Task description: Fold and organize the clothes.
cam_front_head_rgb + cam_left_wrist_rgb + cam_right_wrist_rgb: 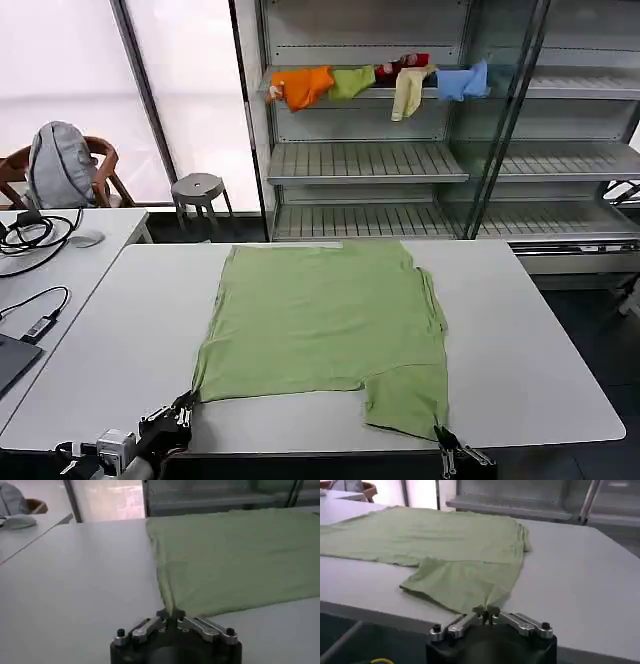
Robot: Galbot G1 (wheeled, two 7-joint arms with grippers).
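At the near left corner of the bench (120,330), the left pincer (186,404) is pinched closed on the near left corner of the light green shirt (320,320); in the left wrist view its fingertips (165,614) meet on a peak of cloth. The shirt lies flat and back-up across the middle of the bench, its far edge close to the bench's far edge, and one part at the near right reaches further toward the robot than the rest of the near edge. There the right pincer (441,437) grips the near right corner just at the bench's front edge, jaws closed on the fabric, as the right wrist view shows with the cloth rising into the right pincer (486,612).

The fabric looks thin, light and limp. It will likely drape and sag between the two held points, and it may drag on the bench surface instead of sliding cleanly. Corners and hems seem the sensible holds, since both are already taken.

Bare bench lies to the left and right of the shirt, giving room to fold. A second desk with cables (30,235) stands further left, and shelves with small coloured garments (380,82) stand well behind.
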